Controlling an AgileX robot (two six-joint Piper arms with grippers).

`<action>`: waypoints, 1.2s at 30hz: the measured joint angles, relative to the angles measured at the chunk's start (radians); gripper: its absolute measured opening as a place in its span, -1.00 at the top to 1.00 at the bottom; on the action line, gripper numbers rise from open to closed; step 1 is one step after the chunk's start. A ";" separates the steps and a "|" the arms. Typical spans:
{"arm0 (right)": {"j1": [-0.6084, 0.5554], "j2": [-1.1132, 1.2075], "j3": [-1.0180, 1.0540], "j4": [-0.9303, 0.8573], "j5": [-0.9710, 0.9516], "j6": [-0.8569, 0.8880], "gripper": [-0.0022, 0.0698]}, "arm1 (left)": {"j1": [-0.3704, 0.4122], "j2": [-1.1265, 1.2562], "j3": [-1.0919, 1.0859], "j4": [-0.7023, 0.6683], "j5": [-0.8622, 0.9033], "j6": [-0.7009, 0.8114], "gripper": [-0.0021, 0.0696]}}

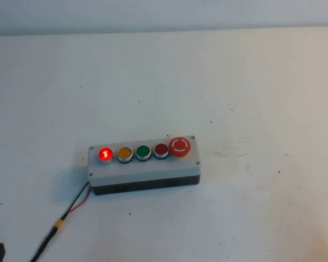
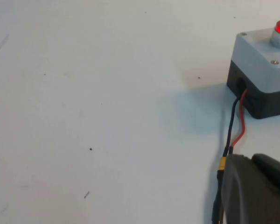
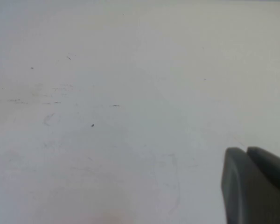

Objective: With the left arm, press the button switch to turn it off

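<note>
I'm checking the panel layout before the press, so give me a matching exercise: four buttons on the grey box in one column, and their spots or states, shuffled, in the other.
Column 1:
1. button switch
2. yellow button
3. green button
4. mushroom button

Column 2:
A. large, with white arrows, at the row's right end
B. lit red, at the row's left end
C. between the yellow and the dark red button
D. right beside the lit one

Pairs: 1-B, 2-D, 3-C, 4-A

The left gripper is near the box's cable; the right gripper is over bare table.
</note>
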 joint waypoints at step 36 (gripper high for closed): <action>0.000 0.000 0.000 0.000 0.000 0.000 0.98 | 0.000 0.000 0.000 -0.148 -0.124 -0.141 0.95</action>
